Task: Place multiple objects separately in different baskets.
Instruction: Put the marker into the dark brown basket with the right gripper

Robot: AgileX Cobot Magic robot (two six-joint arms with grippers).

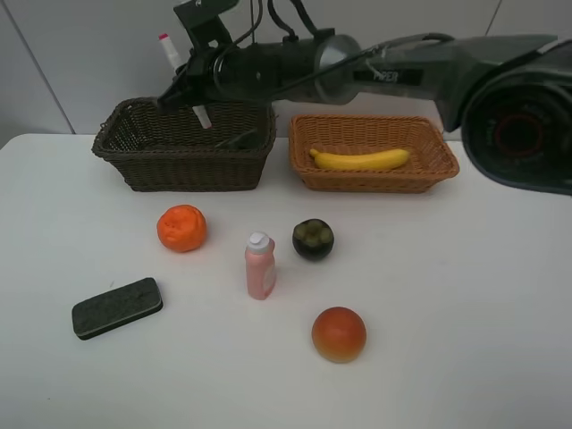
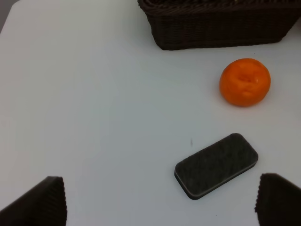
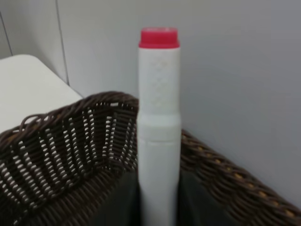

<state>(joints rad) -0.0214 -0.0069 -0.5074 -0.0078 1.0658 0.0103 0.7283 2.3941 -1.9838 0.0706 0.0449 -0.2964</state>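
Marker (image 1: 170,54), pink-tipped, is clamped tight in my right gripper (image 1: 189,88), upper left of the high view, over the dark basket (image 1: 179,170). I judge this the drop step: next, release inside it. My left gripper (image 2: 162,200) gapes empty, facing the eraser (image 2: 216,165).

A white table (image 1: 465,313) fills the lower three quarters of the high view, and its far edge runs across the upper part of the frame. Behind it stands a pale grey wall (image 1: 80,45) of smooth panels. A thin dark seam (image 1: 34,67) slants at upper left, another at upper right. The light is soft and even, leaving faint shadows on the tabletop.
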